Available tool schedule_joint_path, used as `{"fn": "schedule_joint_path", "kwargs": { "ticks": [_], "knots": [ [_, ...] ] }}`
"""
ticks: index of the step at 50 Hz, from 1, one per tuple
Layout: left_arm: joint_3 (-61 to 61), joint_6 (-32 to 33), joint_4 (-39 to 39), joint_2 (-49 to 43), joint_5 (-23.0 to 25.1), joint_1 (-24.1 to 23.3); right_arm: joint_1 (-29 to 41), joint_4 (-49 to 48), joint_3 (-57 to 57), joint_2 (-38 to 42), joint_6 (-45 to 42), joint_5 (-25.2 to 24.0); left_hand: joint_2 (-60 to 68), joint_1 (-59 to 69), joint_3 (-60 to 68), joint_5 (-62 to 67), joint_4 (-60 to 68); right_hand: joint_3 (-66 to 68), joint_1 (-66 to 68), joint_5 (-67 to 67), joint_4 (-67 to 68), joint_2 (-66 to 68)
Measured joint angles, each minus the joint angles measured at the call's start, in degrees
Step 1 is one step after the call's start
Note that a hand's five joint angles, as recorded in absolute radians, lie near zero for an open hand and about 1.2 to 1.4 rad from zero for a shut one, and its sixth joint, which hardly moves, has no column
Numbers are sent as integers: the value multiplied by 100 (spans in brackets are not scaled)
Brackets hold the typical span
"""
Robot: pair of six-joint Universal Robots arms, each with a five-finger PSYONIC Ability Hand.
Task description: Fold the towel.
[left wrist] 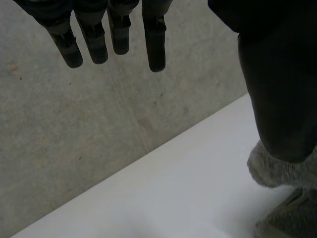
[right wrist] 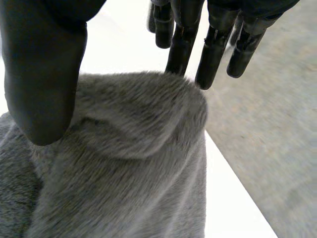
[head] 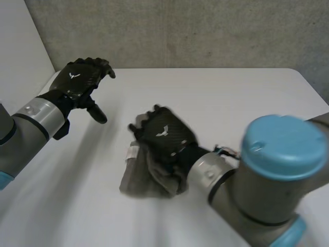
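My right robot hand (head: 165, 135) sits over the grey towel (head: 143, 179), which lies bunched on the white tabletop (head: 231, 98) near its middle. In my right wrist view a raised fold of the towel (right wrist: 133, 124) stands between my thumb (right wrist: 42, 79) and fingers (right wrist: 212, 54). They seem to pinch it, though the contact behind the fold is hard to see. My left robot hand (head: 82, 77) hovers well apart from the towel, fingers (left wrist: 94, 44) straight and relaxed, holding nothing.
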Motion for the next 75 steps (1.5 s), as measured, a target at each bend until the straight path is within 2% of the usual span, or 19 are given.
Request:
{"fn": "schedule_joint_path", "kwargs": {
  "ticks": [6,13,19,23,27,33,38,45,48,52,57,61,65,71,75],
  "knots": [
    [199,-440,1,-61,-11,-299,-745,421,303,-478,526,-141,0,0,0,0,0,0,0,-24,0,0],
    [336,-838,10,-215,-65,-716,-1404,880,411,-562,1508,-745,0,0,0,0,0,0,0,-25,0,0],
    [478,-896,29,-370,-430,-971,-1797,906,539,-553,1993,-1401,0,0,0,0,0,0,-1,-24,0,0],
    [505,-881,34,-414,-630,-1036,-1893,870,611,-584,2059,-1543,0,0,0,0,0,0,-1,-24,0,0],
    [462,-874,35,-420,-697,-1029,-1911,852,682,-609,1981,-1434,0,0,0,0,0,0,-1,-25,0,0],
    [290,-862,39,-398,-681,-989,-1932,722,939,-697,1652,-958,0,0,0,0,0,0,-1,-24,0,0],
    [164,-839,48,-373,-658,-977,-1978,225,1333,-784,1245,-619,0,0,0,0,0,0,-1,-24,0,0],
    [151,-832,54,-367,-655,-981,-1934,-178,1513,-738,1085,-558,0,0,0,0,0,0,9,-19,2,0],
    [149,-835,57,-367,-659,-981,-1886,-283,1483,-594,1062,-540,0,0,0,0,0,111,918,903,808,1],
    [124,-839,61,-366,-660,-977,-1844,-419,1422,-394,1031,-476,0,0,0,0,0,1832,2983,2971,2919,1],
    [73,-841,67,-362,-658,-967,-1784,-576,1378,-203,856,-344,0,0,0,0,0,3318,4561,4458,4429,602],
    [39,-841,69,-360,-656,-957,-1690,-643,1339,-91,630,-259,0,0,0,0,0,3806,5043,4970,4952,1012],
    [-3,-839,70,-356,-653,-936,-1577,-638,1212,-59,436,-223,0,0,0,0,0,4863,5933,5997,6002,1834],
    [-38,-839,70,-319,-651,-886,-1249,-488,794,-78,339,-216,0,0,0,0,0,5073,5968,6091,6201,1870],
    [-50,-845,68,-205,-650,-800,-690,-139,181,-61,338,-222,0,0,0,0,0,5080,5978,6091,6201,1929]
  ]
}}
